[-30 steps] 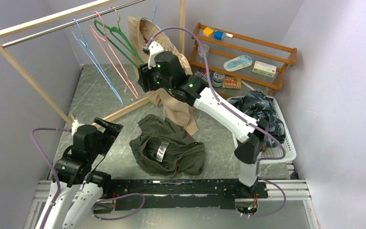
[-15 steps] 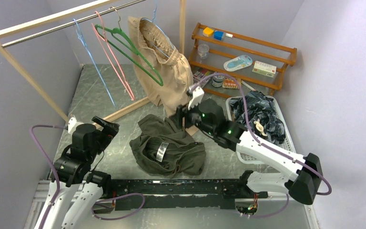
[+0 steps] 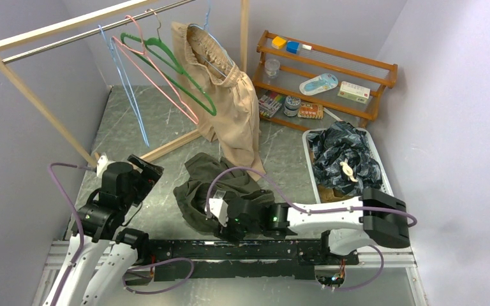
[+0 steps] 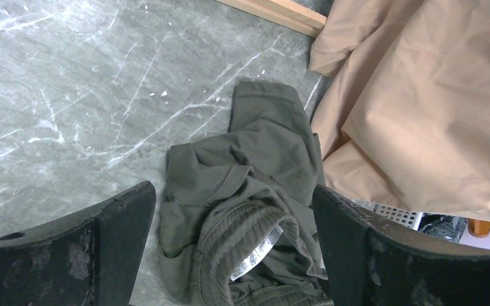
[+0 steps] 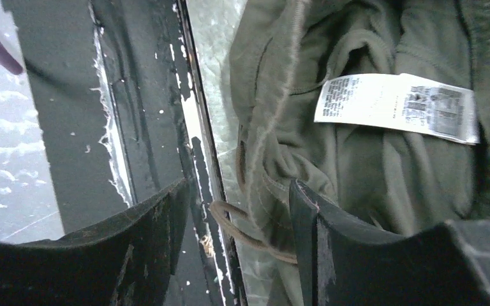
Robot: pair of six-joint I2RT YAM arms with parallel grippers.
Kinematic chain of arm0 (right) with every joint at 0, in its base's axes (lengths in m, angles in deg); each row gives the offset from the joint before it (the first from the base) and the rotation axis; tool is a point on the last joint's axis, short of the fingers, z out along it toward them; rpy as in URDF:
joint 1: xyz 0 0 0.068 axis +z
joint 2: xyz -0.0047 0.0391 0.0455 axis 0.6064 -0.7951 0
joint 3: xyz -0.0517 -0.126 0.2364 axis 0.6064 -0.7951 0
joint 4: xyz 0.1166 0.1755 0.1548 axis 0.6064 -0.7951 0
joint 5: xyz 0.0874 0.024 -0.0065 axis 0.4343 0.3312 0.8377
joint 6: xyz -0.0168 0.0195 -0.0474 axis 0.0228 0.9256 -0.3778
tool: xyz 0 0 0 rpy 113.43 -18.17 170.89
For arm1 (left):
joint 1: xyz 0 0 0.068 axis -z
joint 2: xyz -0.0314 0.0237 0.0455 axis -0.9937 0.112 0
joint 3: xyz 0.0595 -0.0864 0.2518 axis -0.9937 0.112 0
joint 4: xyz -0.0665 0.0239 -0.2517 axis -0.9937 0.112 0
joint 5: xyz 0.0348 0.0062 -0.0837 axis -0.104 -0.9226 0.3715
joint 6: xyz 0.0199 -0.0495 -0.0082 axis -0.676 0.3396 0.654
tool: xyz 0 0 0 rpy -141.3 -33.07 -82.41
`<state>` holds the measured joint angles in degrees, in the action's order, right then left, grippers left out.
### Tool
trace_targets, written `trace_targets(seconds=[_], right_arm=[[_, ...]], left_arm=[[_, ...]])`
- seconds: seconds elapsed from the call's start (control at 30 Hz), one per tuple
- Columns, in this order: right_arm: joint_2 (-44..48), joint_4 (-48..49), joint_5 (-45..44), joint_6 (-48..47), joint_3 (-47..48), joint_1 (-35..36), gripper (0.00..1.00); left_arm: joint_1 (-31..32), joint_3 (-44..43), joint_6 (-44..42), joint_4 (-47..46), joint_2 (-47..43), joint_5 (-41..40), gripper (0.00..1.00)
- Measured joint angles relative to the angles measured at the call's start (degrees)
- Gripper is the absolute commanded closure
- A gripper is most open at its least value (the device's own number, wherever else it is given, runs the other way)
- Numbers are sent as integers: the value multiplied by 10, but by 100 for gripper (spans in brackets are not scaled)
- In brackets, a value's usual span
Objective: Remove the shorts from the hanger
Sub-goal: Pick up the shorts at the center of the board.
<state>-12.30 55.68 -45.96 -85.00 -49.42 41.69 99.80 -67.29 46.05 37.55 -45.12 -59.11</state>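
On the worktop (image 3: 134, 121) in front of your arms, the olive green shorts (image 3: 230, 185) lie crumpled and free of any hanger, with a white label (image 5: 395, 105) showing inside the waistband. Your right hand (image 5: 239, 191) sits low at their near edge, beside the black base rail (image 3: 261, 248). Its fingers are parted, with a fold of olive cloth and a loop of drawstring (image 5: 242, 233) in the gap, and nothing is pinched. Your left hand (image 4: 233, 210) hovers over bare worktop to the left of the same shorts, spread wide and holding nothing. At the back, the tan-brown shorts (image 3: 233, 102) hang by the waistband from a wire hanger (image 3: 207, 19) on the rail, one leg reaching down just beside the olive pair. Green (image 3: 172, 67), pink (image 3: 153, 70) and blue (image 3: 124, 76) hangers hang bare. The navy patterned shorts (image 3: 344, 150) lie heaped in the white basket (image 3: 383, 185) on your right
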Motion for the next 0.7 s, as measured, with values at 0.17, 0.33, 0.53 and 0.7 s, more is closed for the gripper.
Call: trace_targets(seconds=[0.17, 0.33, 0.53, 0.7], right_arm=[[-63, -1, -6, -13, 13, 2, 100], [-95, -30, -51, -5, 49, 3, 100], [-55, -7, -147, 35, 67, 0, 100], [-36, 6, -194, 106, 78, -55, 100]], left_arm=[[0, 0, 5, 2, -2, 2, 5], [0, 0, 16, 3, -17, 6, 5], [0, 0, 24, 3, -19, 18, 5], [0, 0, 25, 3, -13, 29, 5]])
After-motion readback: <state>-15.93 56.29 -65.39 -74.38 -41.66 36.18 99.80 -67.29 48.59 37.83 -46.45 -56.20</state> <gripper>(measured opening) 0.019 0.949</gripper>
